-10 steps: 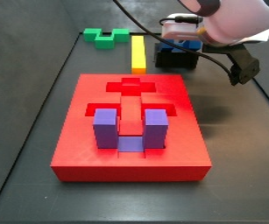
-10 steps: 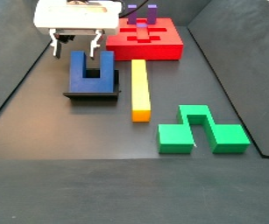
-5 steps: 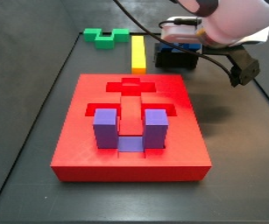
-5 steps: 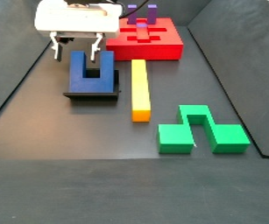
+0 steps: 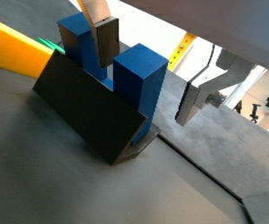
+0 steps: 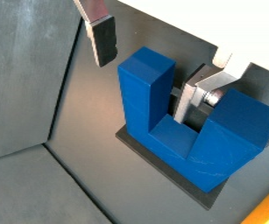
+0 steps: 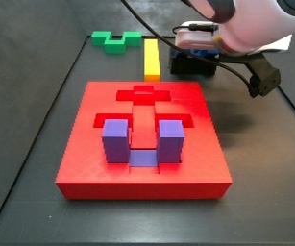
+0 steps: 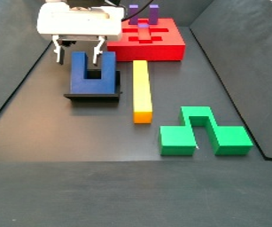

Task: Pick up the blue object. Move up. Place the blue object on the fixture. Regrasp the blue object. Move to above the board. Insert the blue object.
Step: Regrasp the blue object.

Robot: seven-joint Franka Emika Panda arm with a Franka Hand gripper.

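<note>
The blue object [image 8: 93, 71] sits on the fixture [image 8: 90, 92], prongs pointing up against the raised back wall, base down on the plate; in both wrist views it reads as a dark blue U standing in the black bracket [image 5: 95, 109]. So pick-up, lift and placing on the fixture look done. The gripper [image 8: 80, 50] hangs just above and around it with the jaws spread. In a wrist view one finger [image 6: 102, 37] stands outside a prong with clear air between pad and plastic, while the other finger [image 6: 196, 94] sits in the slot between the prongs; whether that one touches the blue I cannot tell. So the gripper straddles one prong, wide, holding nothing as far as I can judge. My read: this is the regrasp step, not closed yet. Left to do: close on the prong, lift, carry over the board [image 7: 143, 139], insert. The fixture stands near the far edge of the desk in a side view, just beside the yellow bar [image 8: 141, 89]; the green block [image 8: 202, 130] lies well apart from it. On the board a purple U-block [image 7: 142, 141] already fills one recess; the cross-shaped recess [image 7: 143, 94] nearer the fixture is open.
</note>
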